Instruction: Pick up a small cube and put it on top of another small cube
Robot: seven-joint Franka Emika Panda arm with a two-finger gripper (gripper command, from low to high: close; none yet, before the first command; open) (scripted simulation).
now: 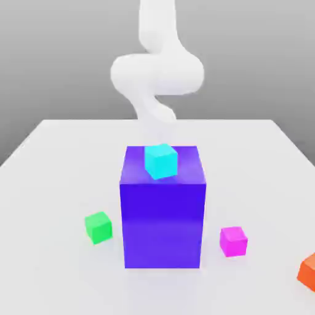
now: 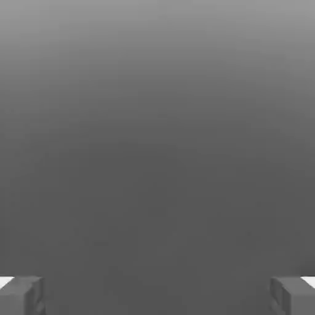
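Note:
The small magenta cube (image 1: pixel 233 240) rests on the white table (image 1: pixel 55 184), just to the exterior view's right of the big blue-violet block (image 1: pixel 163 215). The small green cube (image 1: pixel 98 227) lies on the table at the block's other side, toward the exterior view's left. My white arm (image 1: pixel 157 71) rises behind the block, well back from both cubes. In the hand view my gripper (image 2: pixel 157 296) is open, its two grey fingertips (image 2: pixel 21 295) far apart with nothing between them, facing plain grey background.
A cyan cube (image 1: pixel 161 161) sits on top of the blue-violet block. An orange cube (image 1: pixel 308 269) lies at the exterior view's right edge, near the table's front. Bare table stretches in front of the block and along both sides.

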